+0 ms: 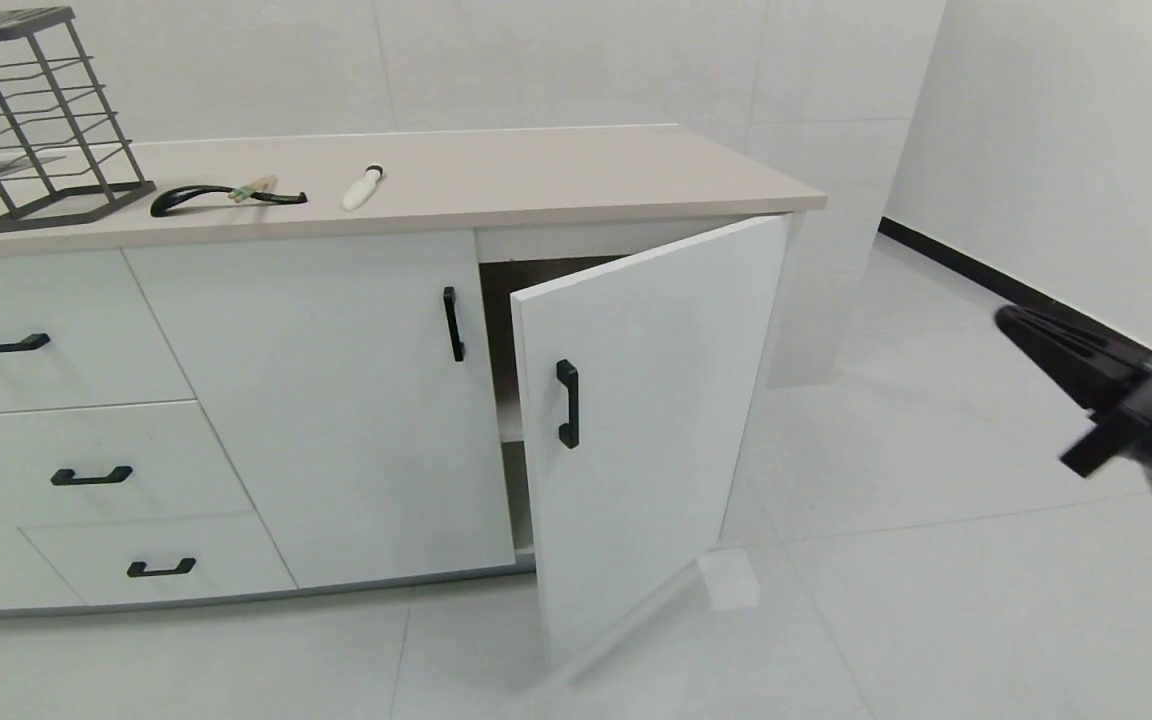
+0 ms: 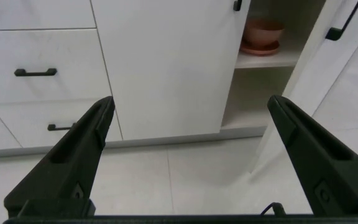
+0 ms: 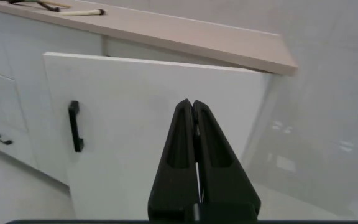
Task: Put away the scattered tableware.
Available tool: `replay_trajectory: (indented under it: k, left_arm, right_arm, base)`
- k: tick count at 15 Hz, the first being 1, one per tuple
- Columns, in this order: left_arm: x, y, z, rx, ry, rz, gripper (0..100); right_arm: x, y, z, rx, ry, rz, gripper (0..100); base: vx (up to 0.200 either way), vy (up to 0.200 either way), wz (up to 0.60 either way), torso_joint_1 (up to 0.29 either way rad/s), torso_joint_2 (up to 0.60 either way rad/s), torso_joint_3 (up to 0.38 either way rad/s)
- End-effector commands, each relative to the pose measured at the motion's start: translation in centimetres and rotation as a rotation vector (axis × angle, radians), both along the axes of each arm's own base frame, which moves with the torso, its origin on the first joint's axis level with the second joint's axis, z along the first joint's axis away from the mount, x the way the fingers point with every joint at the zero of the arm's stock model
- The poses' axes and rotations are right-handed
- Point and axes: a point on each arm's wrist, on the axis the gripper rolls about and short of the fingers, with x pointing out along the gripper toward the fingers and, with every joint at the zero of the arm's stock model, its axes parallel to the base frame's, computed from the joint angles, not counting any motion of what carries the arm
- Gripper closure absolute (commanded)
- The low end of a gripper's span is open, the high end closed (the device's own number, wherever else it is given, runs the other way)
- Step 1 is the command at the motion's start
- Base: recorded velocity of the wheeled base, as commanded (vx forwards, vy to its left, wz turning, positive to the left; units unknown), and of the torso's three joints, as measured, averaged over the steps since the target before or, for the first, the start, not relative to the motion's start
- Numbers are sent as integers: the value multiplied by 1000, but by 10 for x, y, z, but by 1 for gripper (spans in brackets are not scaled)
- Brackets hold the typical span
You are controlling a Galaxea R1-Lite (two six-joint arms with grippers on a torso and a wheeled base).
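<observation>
– So why do we have the right-hand cabinet door (image 1: 656, 400) swung half open while things lie loose up on the counter (image 1: 556, 170)?

– Pretty sure it's so we've got somewhere to put them. Through the gap, the left wrist view shows a pink bowl (image 2: 263, 30) already on the shelf (image 2: 260, 60) inside, so the space behind that door looks like the storage spot. What's left out: a black ladle (image 1: 191, 196), some small wooden-looking bits (image 1: 254, 187) touching its handle (too small to tell what they are), and a white-handled utensil (image 1: 362, 187) near them, all not far from the wire rack (image 1: 36, 110).

– And our grippers? Neither one is holding anything?

– Nope. Our left gripper (image 2: 190, 106) hangs low in front of the cabinet (image 1: 316, 400), fingers spread wide with nothing between them, facing the drawers (image 2: 36, 62) and the opening. Our right gripper (image 1: 1021, 330) is off to the right of the door, well apart from it, fingers pressed together on nothing. We'd guess the closed tips suit nudging the door by its handle (image 1: 567, 403) or edge, and the wide left one is ready for a grab on the counter.
</observation>
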Motion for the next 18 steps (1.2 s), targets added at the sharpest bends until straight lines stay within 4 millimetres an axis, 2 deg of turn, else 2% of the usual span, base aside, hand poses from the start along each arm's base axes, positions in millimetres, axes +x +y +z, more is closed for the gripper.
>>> replay_trajectory:
  k: [1,2,4,5,6,7,8,10,12,16,17,18]
  left_arm:
    - [0,0,0,0,0,-1,0]
    - [0,0,0,0,0,-1,0]
    - [0,0,0,0,0,0,0]
    - [0,0,0,0,0,-1,0]
    - [0,0,0,0,0,-1,0]
    - [0,0,0,0,0,-1,0]
    - [0,0,0,1,0,-1,0]
    - [0,0,0,3,0,-1,0]
    - [0,0,0,0,0,-1,0]
    - [0,0,0,1,0,-1,0]
    - [0,0,0,1,0,-1,0]
    - [0,0,0,0,0,-1,0]
  right_arm:
    - [-77,-17,-10,-19,-111,-35,100]
    - [-83,-18,-7,-29,-141,-37,100]
    - [-124,-20,2,-29,-276,-47,100]
    - [-134,-20,1,-31,-302,-53,100]
    - [-167,-22,-6,-37,-364,-78,100]
    - [-177,-22,-11,-41,-371,-82,100]
    - [-200,-23,-28,-42,-378,-89,100]
    - [-221,-23,-44,-40,-353,-115,100]
    - [-219,-23,-61,-52,-318,-115,100]
    - [-214,-23,-72,-67,-215,-122,100]
    - [-209,-25,-89,-56,-38,-199,100]
    - [-207,-26,-99,-56,65,-264,100]
  base:
    - [0,0,0,0,0,0]
    - [0,0,0,0,0,0]
    - [0,0,0,0,0,0]
    - [0,0,0,0,0,0]
    - [0,0,0,0,0,0]
    - [0,0,0,0,0,0]
    - [0,0,0,0,0,0]
    - [0,0,0,0,0,0]
    - [0,0,0,0,0,0]
    - [0,0,0,0,0,0]
    - [0,0,0,0,0,0]
    - [0,0,0,0,0,0]
